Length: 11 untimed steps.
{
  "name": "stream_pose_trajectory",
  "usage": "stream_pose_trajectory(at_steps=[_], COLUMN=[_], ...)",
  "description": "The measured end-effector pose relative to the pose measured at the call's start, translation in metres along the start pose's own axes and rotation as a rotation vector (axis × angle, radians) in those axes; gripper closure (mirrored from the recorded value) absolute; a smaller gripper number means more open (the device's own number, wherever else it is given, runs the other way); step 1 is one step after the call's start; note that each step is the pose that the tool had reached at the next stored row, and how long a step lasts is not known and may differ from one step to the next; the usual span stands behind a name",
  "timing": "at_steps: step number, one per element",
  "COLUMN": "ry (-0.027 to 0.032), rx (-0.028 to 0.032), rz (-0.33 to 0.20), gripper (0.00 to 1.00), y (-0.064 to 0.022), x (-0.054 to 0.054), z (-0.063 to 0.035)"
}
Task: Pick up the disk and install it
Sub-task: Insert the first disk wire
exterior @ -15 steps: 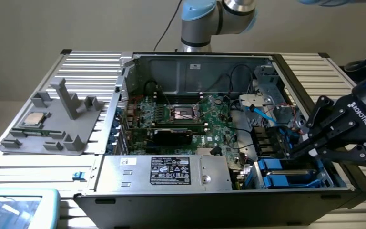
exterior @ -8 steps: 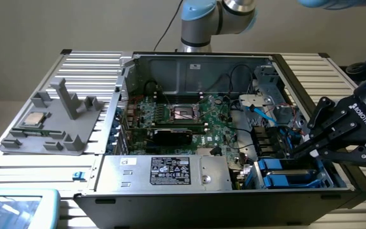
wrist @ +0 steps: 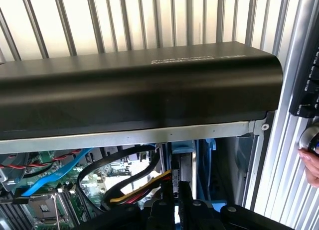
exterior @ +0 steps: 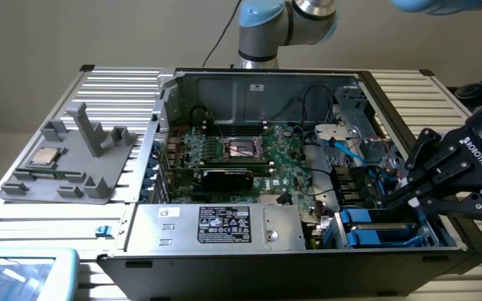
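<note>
In the exterior view my gripper (exterior: 394, 200) hangs over the drive bay at the right front corner of the open computer case (exterior: 262, 81), its black fingers nearly together. Just below the fingertips, two bright blue carrier frames (exterior: 373, 227) lie in the bay; the edge of a grey metal drive shows there. In the wrist view the fingers (wrist: 167, 202) stand nearly shut, most likely with something thin between them. They point at a grey slab edged in blue (wrist: 183, 159), which looks like the disk seen edge-on in its bay. The case's black rim (wrist: 139, 85) crosses above it.
A grey labelled power-supply box (exterior: 216, 226) fills the case's front. The motherboard (exterior: 241, 157) and loose cables lie behind it. A grey fixture holding a small silver chip (exterior: 44, 157) rests on the slatted table at the exterior view's left. A person's hand (wrist: 311, 165) is at the case's side.
</note>
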<state>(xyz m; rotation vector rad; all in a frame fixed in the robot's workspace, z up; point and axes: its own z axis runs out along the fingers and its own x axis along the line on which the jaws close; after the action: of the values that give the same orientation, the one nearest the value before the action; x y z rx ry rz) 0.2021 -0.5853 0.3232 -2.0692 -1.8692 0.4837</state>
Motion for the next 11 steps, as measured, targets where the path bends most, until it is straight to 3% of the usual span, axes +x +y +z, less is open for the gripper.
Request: stream_pose_trajectory(at_steps=[11], ry=[-0.0003], rx=[0.0010], rz=[0.000], gripper=[0.84], y=[0.0018], x=[0.0002], z=[0.0036])
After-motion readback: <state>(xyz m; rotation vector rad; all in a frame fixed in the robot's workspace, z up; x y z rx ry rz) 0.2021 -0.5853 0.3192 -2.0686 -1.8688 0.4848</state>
